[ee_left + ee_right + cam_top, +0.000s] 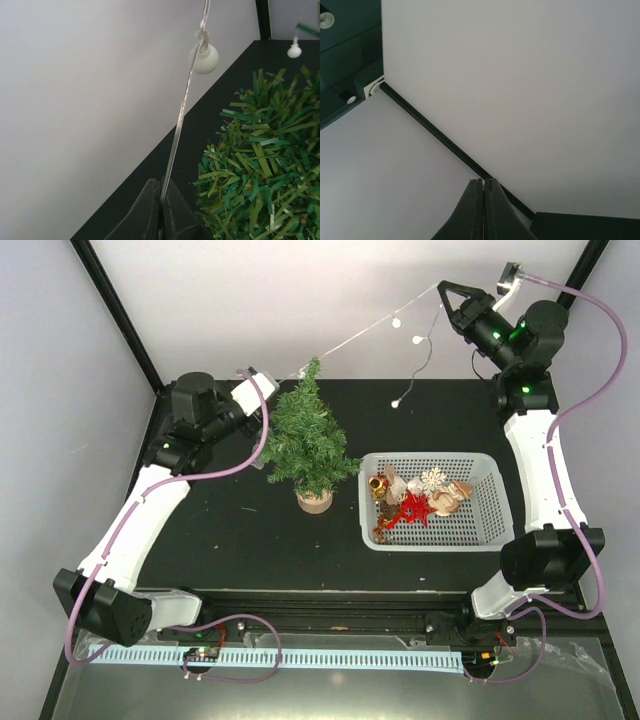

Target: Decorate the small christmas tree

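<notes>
The small christmas tree (305, 440) stands on its wooden base (314, 501) left of centre on the black table. A thin wire light string (360, 335) with small white bulbs stretches in the air from my left gripper (278, 380), just behind the tree's tip, up to my right gripper (443, 288) at the back right. One strand with a bulb (395, 401) hangs down to the table. In the left wrist view my gripper (161, 187) is shut on the wire (182, 112), with a bulb (204, 58) above and the tree (265, 165) on the right. My right gripper (483, 181) is shut, raised towards the wall.
A white plastic basket (480, 530) right of the tree holds ornaments: a red star (414, 508), a gold bell (378, 483), a white snowflake (433, 479) and others. White walls with black frame posts close in the back and sides.
</notes>
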You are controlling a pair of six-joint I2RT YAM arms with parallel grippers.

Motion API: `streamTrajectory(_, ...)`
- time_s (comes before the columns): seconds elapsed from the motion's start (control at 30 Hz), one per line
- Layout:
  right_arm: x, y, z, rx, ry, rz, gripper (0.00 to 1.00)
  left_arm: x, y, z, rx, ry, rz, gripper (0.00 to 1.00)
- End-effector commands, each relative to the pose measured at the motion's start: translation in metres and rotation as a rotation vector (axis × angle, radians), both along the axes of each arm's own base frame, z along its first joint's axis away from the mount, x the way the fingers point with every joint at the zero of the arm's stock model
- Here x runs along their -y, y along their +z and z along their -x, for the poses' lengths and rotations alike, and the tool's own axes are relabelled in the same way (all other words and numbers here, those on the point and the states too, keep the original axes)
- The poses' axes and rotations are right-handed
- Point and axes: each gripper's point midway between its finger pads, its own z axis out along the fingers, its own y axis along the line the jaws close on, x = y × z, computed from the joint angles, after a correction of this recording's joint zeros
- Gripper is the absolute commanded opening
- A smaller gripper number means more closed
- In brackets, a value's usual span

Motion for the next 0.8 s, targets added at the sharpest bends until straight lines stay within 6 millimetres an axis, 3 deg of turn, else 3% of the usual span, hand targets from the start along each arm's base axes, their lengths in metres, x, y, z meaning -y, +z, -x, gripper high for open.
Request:
streamTrajectory(0.0,0.011,-0.002,-0.003,0.021,-0.018,-0.010,0.01,0.003,0.003,-0.011,-0.010,0.003,0.052,0.02)
streamTrajectory(0.07,0.012,-0.006,-0.003,0.016,-0.019,-0.007,0.01,0.007,-0.005,-0.018,-0.044,-0.006,0.059,0.02)
streamTrajectory(0.4,0.018,-0.027,-0.001,-0.010,-0.031,0.007,0.01,0.018,-0.009,-0.033,-0.094,-0.020,0.102,0.02)
streamTrajectory(0.77,0.036,-0.020,0.042,0.024,-0.125,0.057,0.01,0.037,-0.028,-0.020,-0.158,-0.096,0.101,0.02)
